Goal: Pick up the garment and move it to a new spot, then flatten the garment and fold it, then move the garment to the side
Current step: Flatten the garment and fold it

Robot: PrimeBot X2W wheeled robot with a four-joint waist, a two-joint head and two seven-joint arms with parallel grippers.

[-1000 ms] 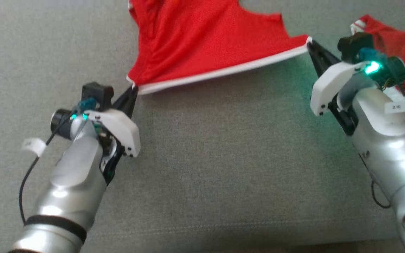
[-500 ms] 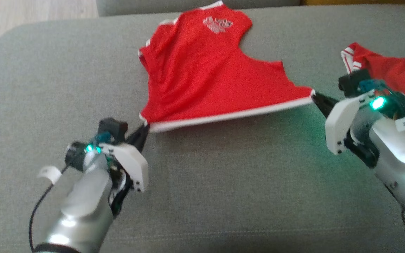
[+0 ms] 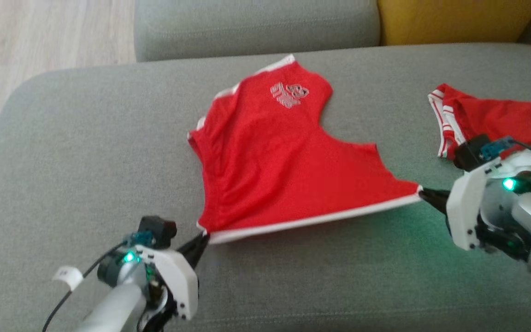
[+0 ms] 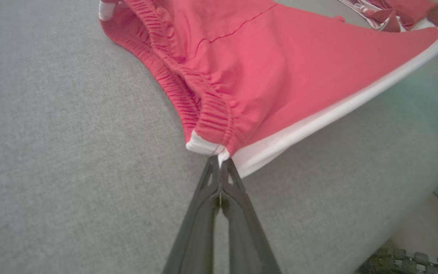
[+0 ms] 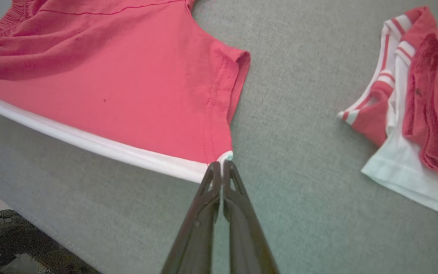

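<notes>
Grey sofa seat (image 3: 62, 175) spread wide, woven fabric, rounded at its far left corner. Over by the right edge, a crumpled red cloth (image 3: 500, 115) with white stripes and a white hem, lying on the seat. Along the far edge, the grey backrest (image 3: 256, 23) stands, and beside it at the far right corner, a yellow cushion (image 3: 454, 18). Past the far left corner, pale wooden floor (image 3: 39, 41).
</notes>
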